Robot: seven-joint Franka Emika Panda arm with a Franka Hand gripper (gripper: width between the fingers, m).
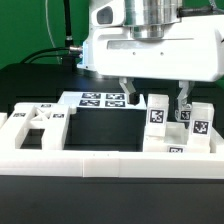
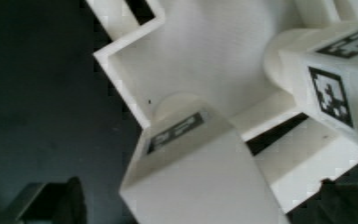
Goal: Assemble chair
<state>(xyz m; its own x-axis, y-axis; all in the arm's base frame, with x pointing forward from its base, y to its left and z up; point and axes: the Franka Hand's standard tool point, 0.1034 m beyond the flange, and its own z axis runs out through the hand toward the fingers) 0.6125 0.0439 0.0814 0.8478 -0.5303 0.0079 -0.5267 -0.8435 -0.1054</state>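
1. In the exterior view I see the gripper (image 1: 154,98) hanging low over the black table (image 1: 100,132), at about 2 o'clock from the picture's centre. Its jaws are spread wide and grasp nothing.
2. An upright chair post (image 1: 157,112) with a marker tag on its face stands between the two fingers (image 1: 125,95). There is a dark gap on either side of it, so I see neither finger touching it.
3. At 3 to 4 o'clock of that post sit more tagged chair blocks (image 1: 197,125), close together. I cannot tell whether they touch the post or one another.
4. At 9 o'clock of the scene a flat chair frame (image 1: 48,118) lies on the table, just behind the long white border wall (image 1: 100,165).
5. The marker board (image 1: 100,99) lies flat at 10 o'clock of the post, on the far side of the bare table patch.
6. The wrist view is filled by a white chair slab (image 2: 176,135) carrying one tag, with a second tagged block (image 2: 330,90) beside it. I cannot tell which parts of the chair these are.
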